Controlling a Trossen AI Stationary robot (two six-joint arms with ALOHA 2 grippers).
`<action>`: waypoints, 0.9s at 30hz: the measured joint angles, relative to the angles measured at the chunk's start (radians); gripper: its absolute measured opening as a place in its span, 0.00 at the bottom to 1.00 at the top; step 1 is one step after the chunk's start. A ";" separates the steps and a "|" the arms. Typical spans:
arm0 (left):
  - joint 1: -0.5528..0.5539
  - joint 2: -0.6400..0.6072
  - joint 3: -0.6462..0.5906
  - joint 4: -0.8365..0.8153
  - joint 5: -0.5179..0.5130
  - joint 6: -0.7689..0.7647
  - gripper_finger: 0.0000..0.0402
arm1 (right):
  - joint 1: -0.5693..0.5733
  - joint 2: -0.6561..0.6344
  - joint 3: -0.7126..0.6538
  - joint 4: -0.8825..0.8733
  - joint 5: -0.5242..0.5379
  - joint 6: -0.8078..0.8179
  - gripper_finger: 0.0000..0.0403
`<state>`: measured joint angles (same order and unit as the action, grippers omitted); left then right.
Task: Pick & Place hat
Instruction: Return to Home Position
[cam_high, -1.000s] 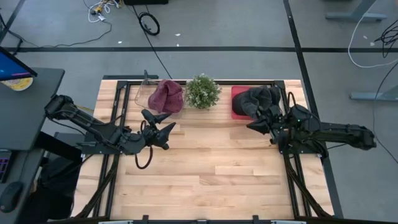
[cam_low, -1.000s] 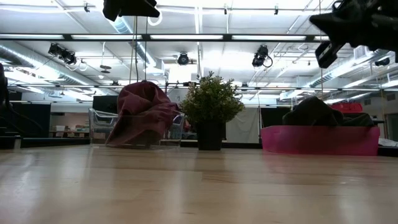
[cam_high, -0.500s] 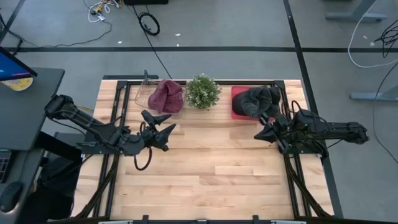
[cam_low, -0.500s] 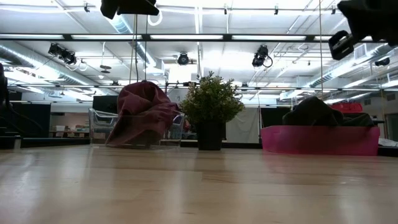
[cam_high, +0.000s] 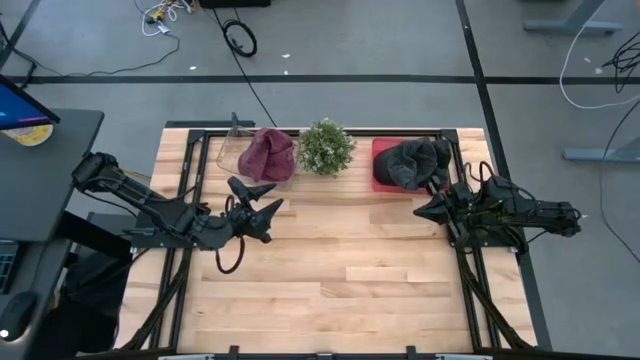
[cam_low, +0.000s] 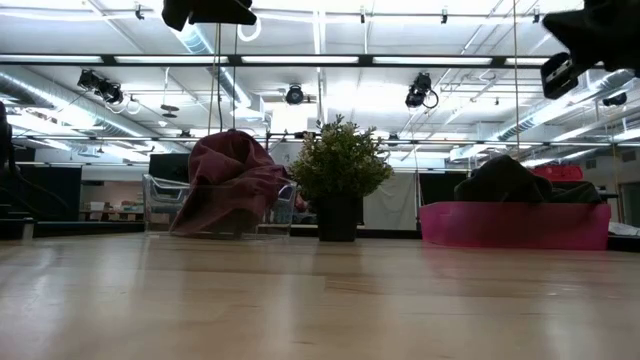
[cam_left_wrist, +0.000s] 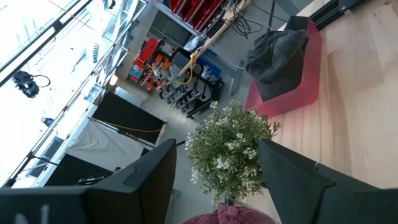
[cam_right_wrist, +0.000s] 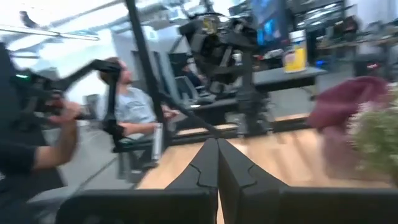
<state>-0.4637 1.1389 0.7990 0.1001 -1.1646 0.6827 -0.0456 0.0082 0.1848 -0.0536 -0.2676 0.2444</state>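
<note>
Black crumpled fabric cap (cam_high: 408, 163) heaped inside pink rectangular plastic bin (cam_high: 379, 150), far right of pale wooden table (cam_high: 350, 290). No clear long axis to the heap.

Right gripper (cam_high: 420, 210) just beside bin's near edge, raised over bare wood, apart from the cap. Fingers (cam_right_wrist: 204, 169) pressed together, nothing between them. Cap just beyond that gripper, toward table's far edge; right arm by far the nearer.

Left gripper (cam_high: 272, 195) well apart, hovering near maroon knit hat (cam_high: 268, 153) in clear plastic bin (cam_high: 226, 158). Fingers (cam_left_wrist: 146, 183) spread, empty.

Small green potted plant (cam_high: 325, 146) between the two bins.

Placing looks finished. Calls for a plain pull-back of the right arm away from the bin, cap left where it lies.
</note>
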 joint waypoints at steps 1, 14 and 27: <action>0.001 0.000 0.000 0.000 0.005 0.000 0.58 | 0.000 0.003 0.001 0.003 0.025 -0.013 0.00; 0.003 0.000 0.000 0.001 0.018 0.007 0.58 | 0.000 0.000 -0.134 0.299 0.072 -0.128 0.00; 0.003 0.000 0.000 0.000 0.019 0.002 0.58 | 0.000 0.001 -0.168 0.204 0.069 -0.224 0.00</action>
<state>-0.4610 1.1389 0.7990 0.1004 -1.1458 0.6851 -0.0456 0.0091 0.0170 0.1500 -0.1986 0.0200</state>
